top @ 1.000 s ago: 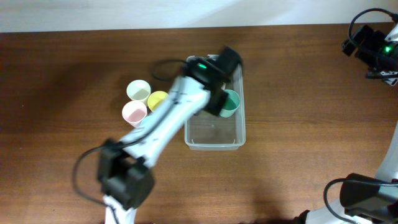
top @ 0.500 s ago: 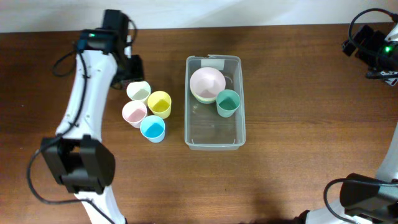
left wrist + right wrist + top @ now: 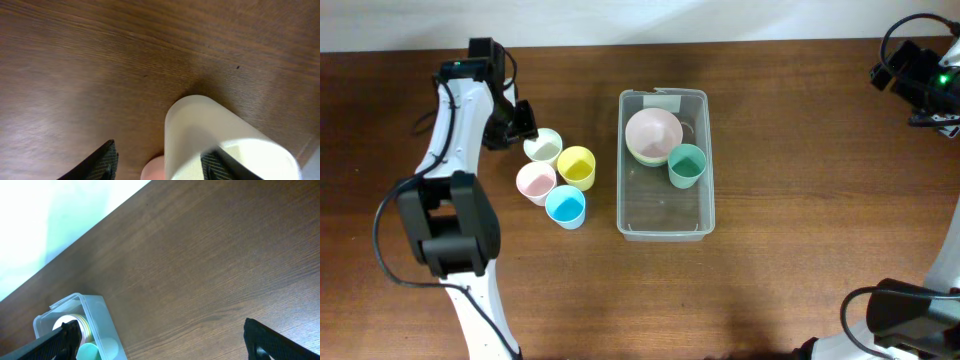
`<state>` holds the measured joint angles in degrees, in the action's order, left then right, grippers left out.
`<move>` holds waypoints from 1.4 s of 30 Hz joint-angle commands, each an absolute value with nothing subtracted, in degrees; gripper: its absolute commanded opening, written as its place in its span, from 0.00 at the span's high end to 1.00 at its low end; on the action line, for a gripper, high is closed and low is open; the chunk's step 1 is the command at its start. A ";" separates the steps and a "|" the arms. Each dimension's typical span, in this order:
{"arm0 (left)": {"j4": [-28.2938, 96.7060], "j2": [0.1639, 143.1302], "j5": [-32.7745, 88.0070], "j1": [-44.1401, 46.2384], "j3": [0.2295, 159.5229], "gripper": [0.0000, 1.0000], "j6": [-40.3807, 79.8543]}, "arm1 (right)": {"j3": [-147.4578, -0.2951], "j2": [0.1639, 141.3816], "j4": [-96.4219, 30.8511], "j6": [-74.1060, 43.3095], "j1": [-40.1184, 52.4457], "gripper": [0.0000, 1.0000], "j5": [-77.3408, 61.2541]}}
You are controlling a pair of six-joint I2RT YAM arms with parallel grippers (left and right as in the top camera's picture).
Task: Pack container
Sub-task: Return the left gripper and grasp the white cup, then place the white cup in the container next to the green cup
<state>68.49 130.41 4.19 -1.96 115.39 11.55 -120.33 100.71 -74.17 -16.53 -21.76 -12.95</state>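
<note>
The clear container (image 3: 709, 205) stands mid-table with its white label at the far end. It holds stacked bowls, a pink bowl (image 3: 653, 134) on top, and a green cup (image 3: 686, 165). Left of it stand a cream cup (image 3: 543, 146), a yellow cup (image 3: 576, 166), a pink cup (image 3: 535, 181) and a blue cup (image 3: 565, 206). My left gripper (image 3: 521, 124) is open at the cream cup's far-left side. In the left wrist view the left gripper (image 3: 157, 164) straddles the cream cup's (image 3: 210, 130) wall, one finger inside. My right gripper (image 3: 165, 345) is open and empty, far right of the container (image 3: 95, 311).
The right arm (image 3: 923, 78) hangs at the table's far right corner. The table's back edge meets a white wall just behind the left arm (image 3: 460, 110). Bare wood lies between the container and the right arm.
My left arm has swung from over the container to the far left, leaving the green cup in the container, and has come down at the cream cup. The right arm has not moved.
</note>
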 commanded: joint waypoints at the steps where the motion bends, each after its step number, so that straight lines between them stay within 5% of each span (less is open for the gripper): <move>1: 68.34 133.19 7.31 -2.04 115.22 0.48 10.17 | -120.38 100.97 -74.17 -17.02 -21.82 0.01 -13.02; 6: 67.61 133.93 7.29 -2.31 115.24 0.81 10.20 | -120.38 100.97 -74.17 -17.02 -21.82 0.01 -13.02; 10: 67.96 133.69 7.31 -3.14 117.25 0.91 10.72 | -120.38 100.97 -74.17 -17.02 -21.82 0.01 -13.02; 25: 90.48 125.56 4.97 1.10 145.45 0.99 10.61 | -120.38 100.97 -74.17 -17.02 -21.82 0.01 -13.02; 32: 96.66 122.26 4.62 14.41 145.08 0.98 10.39 | -120.38 100.97 -74.17 -17.02 -21.82 0.01 -13.02; 42: 87.44 122.78 -0.69 28.38 129.08 0.97 13.28 | -120.38 100.97 -74.17 -17.02 -21.82 0.01 -13.02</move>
<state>89.25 122.45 2.24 26.46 135.02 10.81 -120.33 100.73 -74.19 -16.53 -21.76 -12.95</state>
